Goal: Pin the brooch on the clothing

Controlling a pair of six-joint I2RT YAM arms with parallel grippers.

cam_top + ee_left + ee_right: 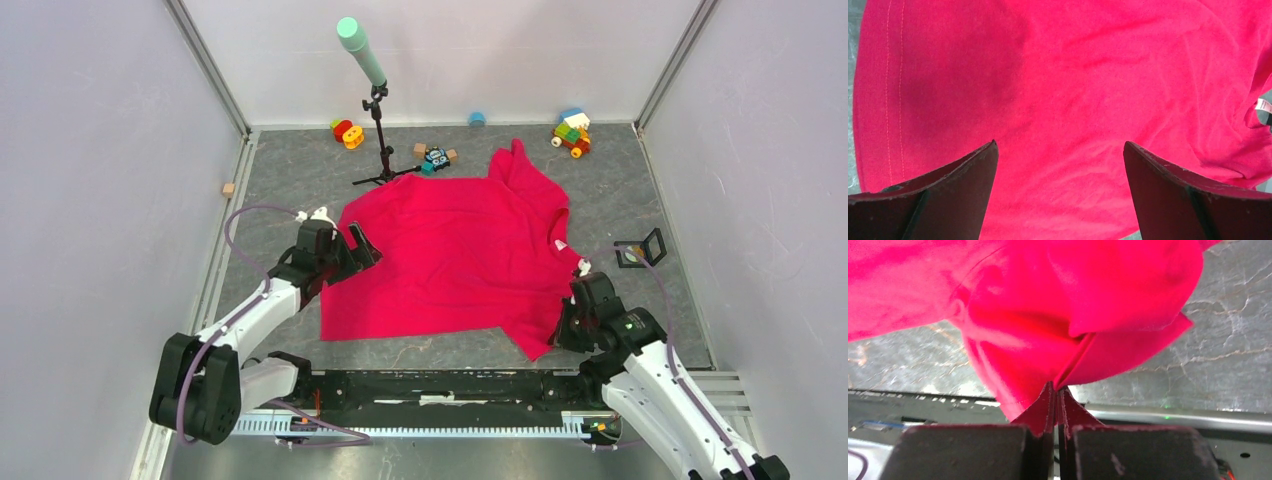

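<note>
T-shirt (450, 260): bright red-pink, spread flat mid-table on the grey marbled table (300, 190) between the two arms. Collar is toward the right, one sleeve points to the far side, the other lies at the near right corner.
Right gripper (562, 325): at the near right sleeve. Fingers (1045, 405) are pressed together with a fold of the red fabric pinched at their tips. The cloth bunches up from the pinch, with bare table beside it.
Left gripper (355, 245): over the shirt's left hem. Fingers (963, 175) are spread wide with nothing between them, only shirt fabric below. They do not touch the cloth.
Neck label (558, 245): small, white, at the collar on the shirt's right side.
Wire frame (640, 250): small, black, on the table just right of the collar, apart from the shirt.
Wooden cube (228, 189): at the left table edge.
Toy telescope (378, 130): black tripod with a mint-green tube, just past the shirt's far left corner.
Toy car and blocks (435, 157): beside the tripod, near the far hem.
Back wall toys: red-yellow toy (347, 132), blue round piece (477, 118), coloured block vehicle (572, 135).
</note>
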